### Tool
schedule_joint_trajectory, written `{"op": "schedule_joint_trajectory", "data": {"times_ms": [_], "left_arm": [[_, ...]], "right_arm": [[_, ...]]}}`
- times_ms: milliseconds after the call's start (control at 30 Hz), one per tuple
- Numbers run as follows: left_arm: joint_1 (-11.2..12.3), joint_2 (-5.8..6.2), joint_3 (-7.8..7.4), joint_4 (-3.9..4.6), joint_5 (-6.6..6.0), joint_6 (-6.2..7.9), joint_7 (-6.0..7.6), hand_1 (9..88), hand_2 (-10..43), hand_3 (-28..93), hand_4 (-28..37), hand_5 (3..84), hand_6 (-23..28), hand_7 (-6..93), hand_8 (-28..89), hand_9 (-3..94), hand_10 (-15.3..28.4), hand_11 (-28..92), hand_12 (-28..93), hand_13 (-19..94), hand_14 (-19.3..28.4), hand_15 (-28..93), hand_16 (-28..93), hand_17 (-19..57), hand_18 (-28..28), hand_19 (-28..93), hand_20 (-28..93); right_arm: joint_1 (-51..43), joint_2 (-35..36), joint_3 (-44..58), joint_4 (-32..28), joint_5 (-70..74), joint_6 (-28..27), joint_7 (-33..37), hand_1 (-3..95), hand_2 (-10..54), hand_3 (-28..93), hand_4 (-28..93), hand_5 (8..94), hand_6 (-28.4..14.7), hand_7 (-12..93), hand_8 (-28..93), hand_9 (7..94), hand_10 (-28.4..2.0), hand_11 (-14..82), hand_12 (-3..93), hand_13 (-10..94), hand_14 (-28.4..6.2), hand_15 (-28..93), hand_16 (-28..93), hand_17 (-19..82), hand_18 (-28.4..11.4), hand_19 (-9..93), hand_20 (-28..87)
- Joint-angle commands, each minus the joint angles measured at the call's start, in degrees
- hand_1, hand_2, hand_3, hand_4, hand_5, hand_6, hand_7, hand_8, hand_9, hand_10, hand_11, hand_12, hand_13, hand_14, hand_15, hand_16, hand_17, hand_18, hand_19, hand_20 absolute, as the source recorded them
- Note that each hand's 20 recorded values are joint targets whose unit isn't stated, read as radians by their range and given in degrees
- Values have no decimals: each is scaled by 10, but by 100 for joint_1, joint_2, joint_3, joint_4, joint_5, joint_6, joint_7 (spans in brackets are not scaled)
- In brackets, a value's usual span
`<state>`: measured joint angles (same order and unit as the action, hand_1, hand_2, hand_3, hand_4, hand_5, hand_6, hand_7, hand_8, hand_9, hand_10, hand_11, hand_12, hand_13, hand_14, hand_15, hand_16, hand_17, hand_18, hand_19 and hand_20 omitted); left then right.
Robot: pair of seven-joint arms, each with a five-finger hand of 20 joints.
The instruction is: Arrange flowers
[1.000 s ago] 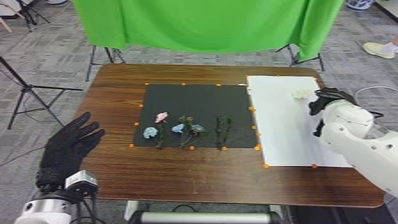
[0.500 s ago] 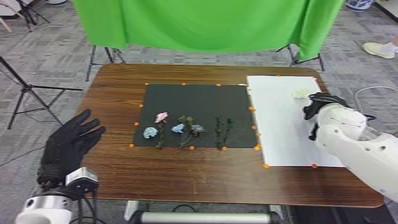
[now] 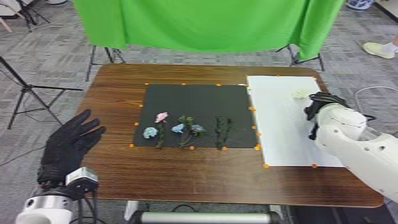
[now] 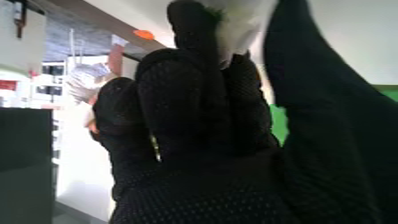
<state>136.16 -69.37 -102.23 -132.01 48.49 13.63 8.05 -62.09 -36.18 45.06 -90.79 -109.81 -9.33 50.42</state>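
My right hand [image 3: 327,101] is over the white sheet [image 3: 284,135], beside a pale flower [image 3: 302,93] near its upper part. In the right wrist view the thumb of my right hand [image 4: 195,120] stands apart from the curled fingers, with the whitish flower [image 4: 238,32] showing between their ends; its stem is hidden. On the black mat [image 3: 195,97] lie a pink flower [image 3: 161,117], a blue flower [image 3: 150,132], a second bluish flower [image 3: 179,128] with leafy stems, and green sprigs [image 3: 223,131]. My left hand [image 3: 69,142] is open at the table's left edge.
Orange markers [image 3: 266,165] line the mat and sheet on the brown table [image 3: 178,180]. A green cloth [image 3: 204,25] hangs beyond the far edge, with black tripod stands [image 3: 31,90] around. A person's foot is at the far right.
Since a second ago my right hand has moved slightly left and nearer to the robot, while the pale flower stays about where it was. My left hand keeps still.
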Motion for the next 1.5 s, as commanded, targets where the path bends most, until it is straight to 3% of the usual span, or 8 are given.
{"op": "schedule_joint_trajectory", "data": {"times_ms": [33,233,567,1033,1500], "left_arm": [[31,-42,20,25,11,-76,-71,245,59,812,-212,383,105,139,-98,349,198,268,90,256,264,492,-94,-106,233,568,-18],[66,-52,-6,11,12,-64,-90,245,59,813,-212,383,105,139,-98,349,198,268,90,256,264,492,-94,-106,232,568,-18],[97,-42,-15,-15,14,-24,-75,245,60,813,-211,383,105,139,-98,350,198,268,90,255,264,492,-94,-105,232,568,-18],[137,-43,-57,-43,7,12,-59,245,60,812,-211,383,105,139,-98,350,199,268,90,256,264,492,-94,-106,233,569,-18],[42,-43,-41,-1,16,-41,-102,245,60,813,-212,384,105,139,-98,349,198,267,90,256,264,493,-94,-105,233,569,-19]], "right_arm": [[-164,94,-371,63,-299,256,-262,532,-95,790,-283,762,13,289,-39,860,-98,128,276,729,-71,801,111,358,-218,932,463],[-101,282,-688,-47,-602,958,-266,555,-95,798,-283,808,8,275,-17,912,-79,118,324,760,-57,807,122,379,-220,932,477],[263,360,-902,-489,-1014,1696,-399,551,-95,819,-283,832,5,256,3,931,-83,132,338,784,-50,806,135,397,-227,932,496],[385,-380,-676,-1162,-1346,1677,-1220,548,-95,826,-283,839,6,247,13,935,-83,132,345,785,-50,802,146,399,-227,932,500],[786,-1499,-1778,-649,-1231,1535,-1231,547,-95,827,-283,838,6,246,15,934,-82,128,347,780,-51,799,152,395,-224,932,498]]}}
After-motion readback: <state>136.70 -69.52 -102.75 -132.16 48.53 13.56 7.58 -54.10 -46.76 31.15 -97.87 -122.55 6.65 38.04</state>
